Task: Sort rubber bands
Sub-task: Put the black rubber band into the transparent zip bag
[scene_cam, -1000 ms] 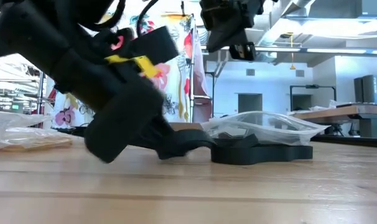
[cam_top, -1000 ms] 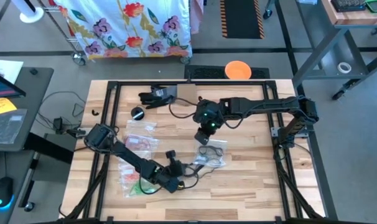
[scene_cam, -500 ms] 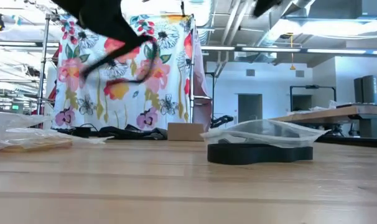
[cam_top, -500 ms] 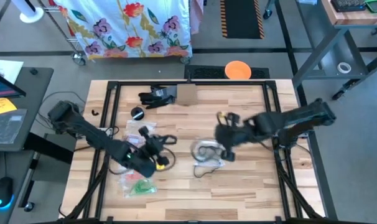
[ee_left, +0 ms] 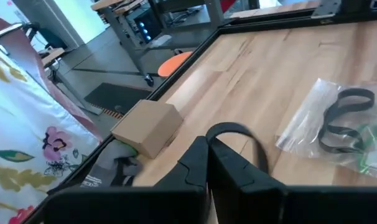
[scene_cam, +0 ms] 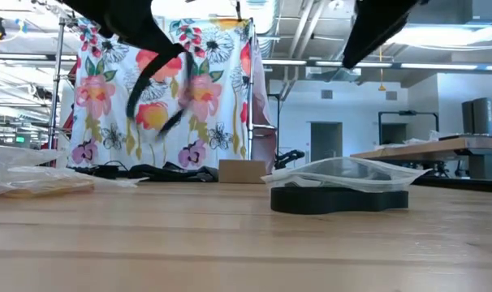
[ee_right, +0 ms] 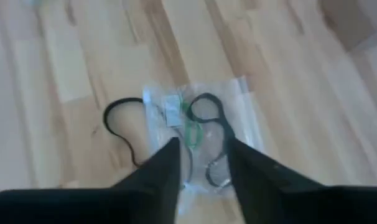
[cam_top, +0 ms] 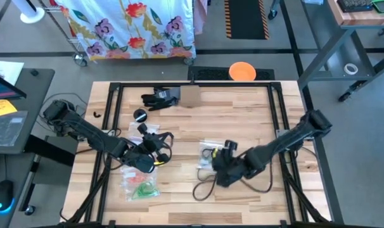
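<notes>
The surface [cam_top: 255, 111] is made of pale wood planks with a black frame round its edge; a small brown box [cam_top: 190, 95] sits near the far edge, with a black lumpy thing [cam_top: 159, 98] beside it; the left tool [cam_top: 155, 152] is over the left half of the surface, pinched tight on a dark rubber band [cam_top: 165, 140] that loops out from its tips; in the left wrist view that dark loop [ee_left: 235, 134] curls up just past the closed fingers [ee_left: 223, 165]; near it lie clear bags, one holding green rubber bands [cam_top: 140, 188]; the right tool [cam_top: 222, 166] is over the middle of the surface, beside a clear bag [cam_top: 212, 154] with dark bands in it; its fingers [ee_right: 167, 165] stand apart in the right wrist view, with nothing held between them, and the bag [ee_right: 198, 134] lies below with dark loops and a bit of green inside; another dark loop [ee_right: 120, 127] lies on the wood just beside that bag; beyond the surface is a grey floor, an orange disc [cam_top: 242, 70] on the floor and a cloth with big flowers [cam_top: 132, 25] hanging on a rack; the low view shows a big room with lights in the ceiling
</notes>
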Robot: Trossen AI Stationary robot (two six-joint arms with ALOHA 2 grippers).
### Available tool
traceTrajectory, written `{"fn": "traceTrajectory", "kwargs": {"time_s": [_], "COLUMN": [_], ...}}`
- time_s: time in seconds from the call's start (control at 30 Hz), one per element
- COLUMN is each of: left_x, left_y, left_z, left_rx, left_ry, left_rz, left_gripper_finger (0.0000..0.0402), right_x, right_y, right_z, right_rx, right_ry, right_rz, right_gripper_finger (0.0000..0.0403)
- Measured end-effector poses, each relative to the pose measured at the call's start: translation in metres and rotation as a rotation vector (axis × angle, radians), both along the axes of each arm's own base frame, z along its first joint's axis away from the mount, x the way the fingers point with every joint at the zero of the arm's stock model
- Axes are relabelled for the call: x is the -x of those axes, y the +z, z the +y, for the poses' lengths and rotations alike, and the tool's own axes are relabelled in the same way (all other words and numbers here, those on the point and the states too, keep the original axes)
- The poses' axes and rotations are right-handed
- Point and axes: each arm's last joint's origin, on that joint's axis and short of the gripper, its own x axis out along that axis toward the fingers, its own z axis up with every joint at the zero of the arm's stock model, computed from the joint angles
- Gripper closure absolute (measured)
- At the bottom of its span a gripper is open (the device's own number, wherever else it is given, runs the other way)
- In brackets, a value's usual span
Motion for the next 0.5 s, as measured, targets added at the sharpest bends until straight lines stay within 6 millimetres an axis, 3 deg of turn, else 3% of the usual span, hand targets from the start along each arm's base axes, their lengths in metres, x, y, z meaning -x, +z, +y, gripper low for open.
{"fn": "traceTrajectory", "kwargs": {"time_s": [0.17,0.5], "left_x": [-0.001,-0.003], "left_y": [0.001,0.002], "left_z": [-0.001,-0.003], "left_rx": [-0.009,0.027], "left_ry": [-0.026,-0.068], "left_rz": [0.013,0.014], "left_gripper_finger": [0.0401,0.0401], "right_x": [-0.016,-0.022], "right_y": [-0.042,-0.081], "right_z": [0.023,0.037], "right_rx": [0.119,0.222], "right_ry": [0.052,0.022], "right_rz": [0.044,0.125], "right_gripper_finger": [0.0164,0.0207]}}
